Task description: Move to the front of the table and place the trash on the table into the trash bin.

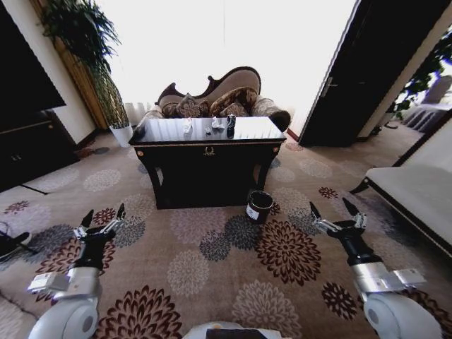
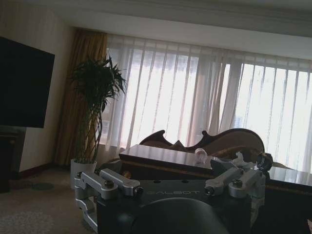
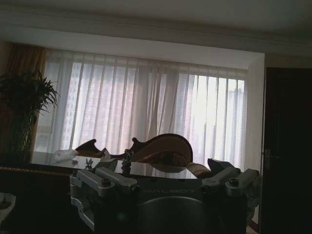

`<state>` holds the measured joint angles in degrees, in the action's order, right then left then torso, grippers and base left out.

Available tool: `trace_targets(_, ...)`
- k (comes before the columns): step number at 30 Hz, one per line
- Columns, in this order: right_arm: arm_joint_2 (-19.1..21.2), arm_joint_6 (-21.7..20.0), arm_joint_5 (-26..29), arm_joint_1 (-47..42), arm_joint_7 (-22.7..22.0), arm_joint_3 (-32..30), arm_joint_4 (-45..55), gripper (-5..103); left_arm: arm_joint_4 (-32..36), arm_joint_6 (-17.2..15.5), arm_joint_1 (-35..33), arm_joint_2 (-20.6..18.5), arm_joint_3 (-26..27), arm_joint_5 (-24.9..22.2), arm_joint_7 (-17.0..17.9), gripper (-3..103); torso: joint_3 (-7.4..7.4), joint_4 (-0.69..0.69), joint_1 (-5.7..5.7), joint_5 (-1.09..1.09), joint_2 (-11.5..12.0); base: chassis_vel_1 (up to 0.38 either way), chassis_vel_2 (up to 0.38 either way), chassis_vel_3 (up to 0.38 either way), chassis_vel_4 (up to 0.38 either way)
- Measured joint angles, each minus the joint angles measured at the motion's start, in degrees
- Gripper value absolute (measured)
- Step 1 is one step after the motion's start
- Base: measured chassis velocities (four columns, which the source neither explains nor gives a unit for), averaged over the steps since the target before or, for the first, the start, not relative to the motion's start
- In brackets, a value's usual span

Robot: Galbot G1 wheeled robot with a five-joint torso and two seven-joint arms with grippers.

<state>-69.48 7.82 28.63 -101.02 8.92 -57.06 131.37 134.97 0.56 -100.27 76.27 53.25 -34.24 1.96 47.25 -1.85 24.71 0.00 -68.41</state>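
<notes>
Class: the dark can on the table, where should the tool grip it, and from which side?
Grip the dark can around its middle, coming from the table's front edge. It seems to stand upright to the right of the white scraps, so its sides look open to a level approach.

"GALBOT" on left gripper (image 2: 170, 183) body

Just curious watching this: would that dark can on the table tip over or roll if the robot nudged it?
The can seems to stand upright on the glossy table, so a nudge would probably slide or topple it. Small and narrow, it is likely light. Once down, it might roll.
</notes>
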Motion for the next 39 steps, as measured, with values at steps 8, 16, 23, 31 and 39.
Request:
trace_targets(8,0.06,0.0,0.38,-0.06,0.21,-0.72,0.23,100,0.43,-0.6,-0.09,-0.22,0.26,-0.31,-0.06,100,0.0,0.0,0.0,0.0,0.0,0.0,0.0,0.0,0.0)
trace_targets(16,0.34,-0.94,0.33,0.05,0.68,-1.51,0.57,100,0.54,-0.89,-0.06,-0.46,0.98,-0.55,-0.06,100,0.0,0.0,0.0,0.0,0.0,0.0,0.0,0.0,0.0)
trace_targets(23,0.04,-1.71,-0.02,0.17,1.06,-1.59,0.57,100,0.36,-0.62,-0.05,0.01,0.61,-0.02,-0.25,100,0.0,0.0,0.0,0.0,0.0,0.0,0.0,0.0,0.0)
trace_targets(31,0.01,-0.99,0.02,0.26,1.44,-1.58,0.43,100,0.12,-0.24,0.12,0.22,0.38,0.39,-0.63,100,-0.01,0.0,-0.01,0.0,0.0,-0.004,0.003,0.006,-0.006)
trace_targets(39,0.03,-0.98,0.17,0.35,1.35,-1.56,0.25,100,-0.16,-0.14,0.28,0.25,0.36,0.51,-0.69,100,-0.01,0.0,-0.02,0.0,-0.01,-0.109,0.112,0.091,-0.118)
